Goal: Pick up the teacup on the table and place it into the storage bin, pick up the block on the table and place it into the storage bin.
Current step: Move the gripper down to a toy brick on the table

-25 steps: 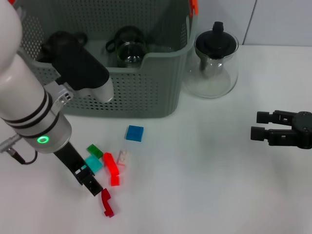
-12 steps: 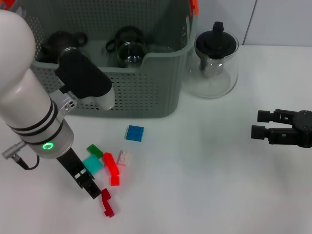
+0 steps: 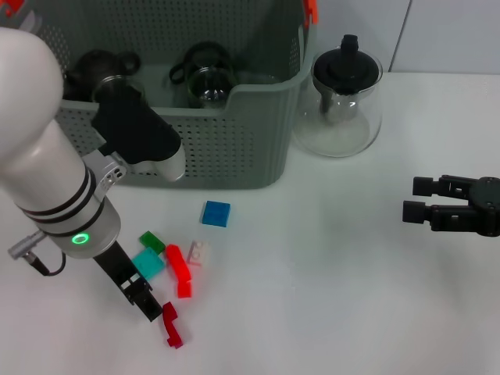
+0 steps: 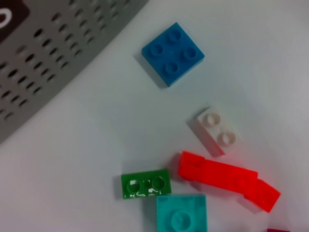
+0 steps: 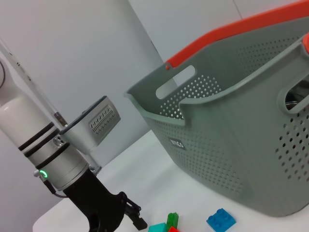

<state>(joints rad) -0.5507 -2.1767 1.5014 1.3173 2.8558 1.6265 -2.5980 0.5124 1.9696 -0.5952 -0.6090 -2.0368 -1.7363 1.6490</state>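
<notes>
Several small blocks lie on the white table (image 3: 328, 297) in front of the storage bin (image 3: 258, 90): a blue block (image 3: 216, 212), green block (image 3: 151, 241), teal block (image 3: 148, 263), red block (image 3: 179, 270), white block (image 3: 198, 252) and dark red block (image 3: 171, 323). My left gripper (image 3: 144, 295) hangs low and open, right beside the teal block and close to the dark red one, holding nothing. The left wrist view looks down on the blue block (image 4: 173, 53), white block (image 4: 217, 131) and red block (image 4: 224, 180). A glass teacup (image 3: 207, 78) sits inside the bin. My right gripper (image 3: 418, 200) stands open at the far right.
A glass teapot (image 3: 346, 94) with a black lid stands to the right of the bin. A second glass cup (image 3: 101, 74) lies in the bin's left half. The left arm's white forearm (image 3: 55, 187) covers part of the bin's front wall.
My left arm has shifted a little toward the table's near edge, its gripper still among the blocks. The blocks and the right arm have not moved.
</notes>
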